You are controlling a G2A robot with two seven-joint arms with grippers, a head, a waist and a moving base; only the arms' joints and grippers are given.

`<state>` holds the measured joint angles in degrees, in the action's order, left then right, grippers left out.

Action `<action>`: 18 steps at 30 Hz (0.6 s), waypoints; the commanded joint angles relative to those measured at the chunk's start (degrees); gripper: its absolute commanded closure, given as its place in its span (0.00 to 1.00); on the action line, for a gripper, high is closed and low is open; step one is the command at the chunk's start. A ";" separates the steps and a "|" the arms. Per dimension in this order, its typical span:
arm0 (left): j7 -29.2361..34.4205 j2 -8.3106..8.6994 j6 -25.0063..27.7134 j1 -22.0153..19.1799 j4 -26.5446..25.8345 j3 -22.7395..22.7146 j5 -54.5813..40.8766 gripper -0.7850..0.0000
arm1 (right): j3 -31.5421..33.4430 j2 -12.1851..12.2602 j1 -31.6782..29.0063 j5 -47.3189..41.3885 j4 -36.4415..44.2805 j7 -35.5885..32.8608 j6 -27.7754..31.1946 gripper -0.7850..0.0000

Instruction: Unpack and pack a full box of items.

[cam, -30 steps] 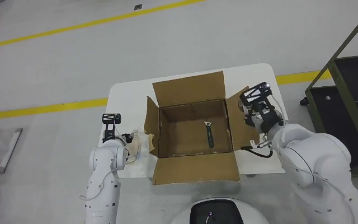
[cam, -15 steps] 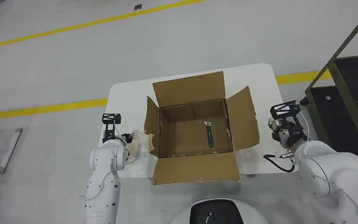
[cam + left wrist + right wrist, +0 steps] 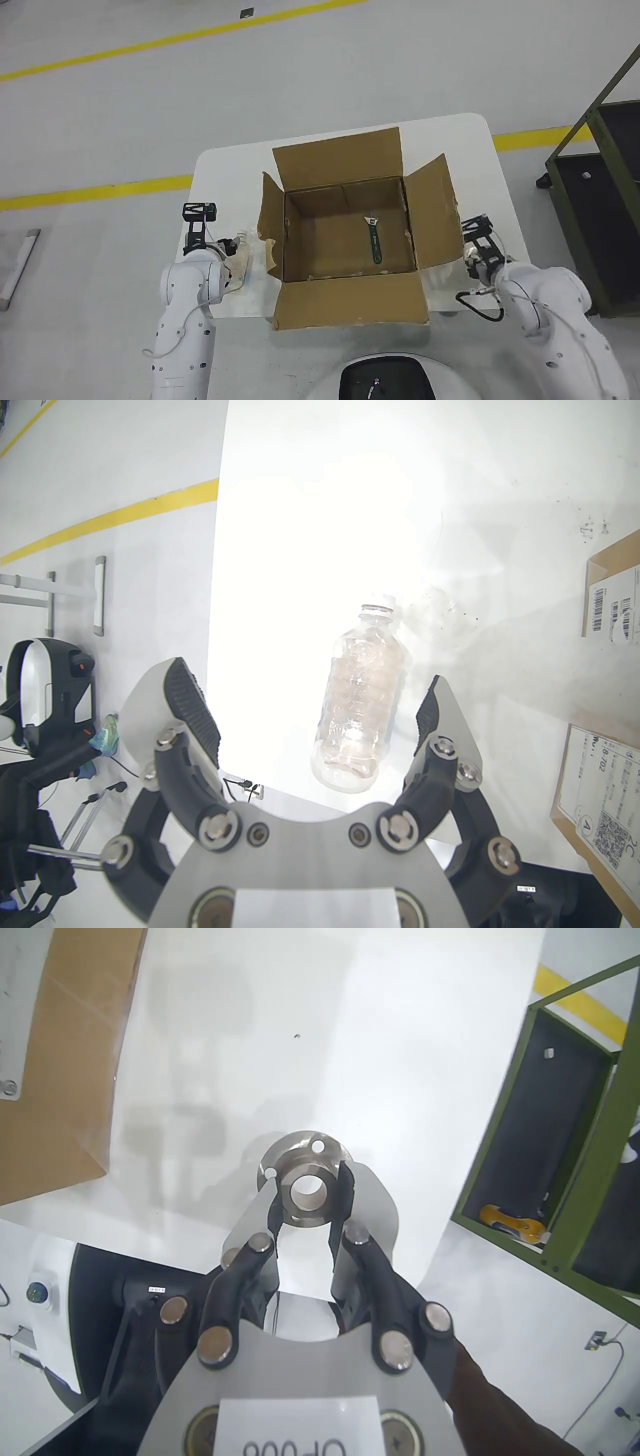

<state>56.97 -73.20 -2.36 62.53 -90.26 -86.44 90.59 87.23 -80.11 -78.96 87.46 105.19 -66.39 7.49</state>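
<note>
Since the earlier frame the right arm had swung clear of the 3 o'clock flap of the box [image 3: 350, 300] and come down low at the box's 4 o'clock. The right tool [image 3: 310, 1208] was clamped on a metal flange [image 3: 295, 1148], close to the table [image 3: 230, 170]. The left tool [image 3: 320, 710] stood spread wide over a plastic bottle [image 3: 360, 700] lying at the box's 9 o'clock. Unpacking appeared nearly done, with only a wrench [image 3: 373, 240] left inside. Repacking was not yet begun.

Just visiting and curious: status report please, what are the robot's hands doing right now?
Left gripper open over lying bottle. Right gripper shut on metal flange beside box. Wrench lies in box. Flaps open, nothing blocking.
</note>
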 commanded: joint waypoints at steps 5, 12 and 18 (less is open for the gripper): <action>0.00 0.00 0.00 0.00 0.00 0.00 0.00 0.00 | -1.63 0.06 2.05 -0.07 -3.98 -0.25 0.24 0.90; 0.00 0.00 0.00 0.00 0.00 0.00 0.00 0.00 | -1.90 0.35 3.44 0.01 -6.01 -0.90 0.99 0.70; 0.00 0.00 0.00 0.00 0.00 0.00 0.00 0.00 | -1.13 0.71 3.15 0.27 -3.60 -1.82 1.34 0.56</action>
<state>56.97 -73.20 -2.36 62.53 -90.26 -86.44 90.59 85.86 -79.46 -75.72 87.60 101.10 -68.16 8.86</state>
